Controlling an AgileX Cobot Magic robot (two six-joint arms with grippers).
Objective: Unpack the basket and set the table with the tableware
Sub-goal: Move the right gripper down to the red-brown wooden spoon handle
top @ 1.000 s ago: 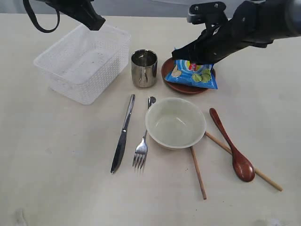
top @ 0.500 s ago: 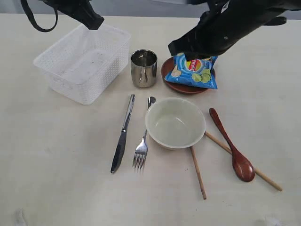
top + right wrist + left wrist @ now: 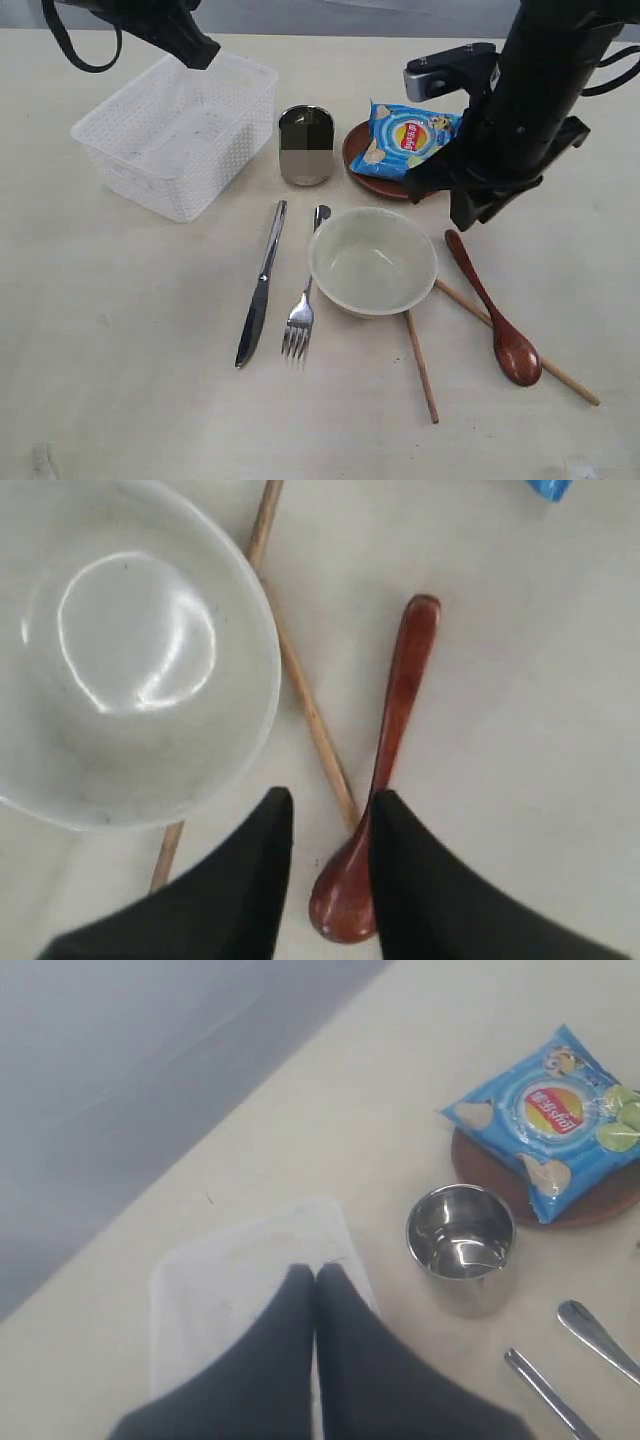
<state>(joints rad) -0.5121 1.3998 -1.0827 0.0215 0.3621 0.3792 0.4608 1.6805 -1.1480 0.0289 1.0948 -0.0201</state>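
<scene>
listing your scene by size, every place taken from the bowl in the exterior view.

- table (image 3: 120,400): cream top, carries the bowl and all else.
- basket (image 3: 215,165): white, perforated walls, upright, far-left of the bowl and well apart from it.
- right gripper (image 3: 330,805): you will find it at the bowl's right, hanging over the spoon; fingers parted by a modest gap, nothing in their grasp.
- left gripper (image 3: 315,1272): far-left of the bowl, above the basket's far rim; fingers pressed together, gripping nothing.
- bowl (image 3: 372,300): cream, round, upright, the landmark.
- chip bag (image 3: 410,135): blue, behind the bowl, lying on the plate.
- plate (image 3: 385,188): brown, just behind the bowl, largely covered by the bag.
- cup (image 3: 306,145): steel, upright, behind-left of the bowl, beside the plate.
- spoon (image 3: 495,315): brown wood, right of the bowl, lying across one chopstick.
- knife (image 3: 261,285): steel, left of the bowl, beyond the fork.
- fork (image 3: 303,300): steel, just left of the bowl.
- chopsticks (image 3: 421,365): two, both running out from under the bowl's near-right edge.
</scene>
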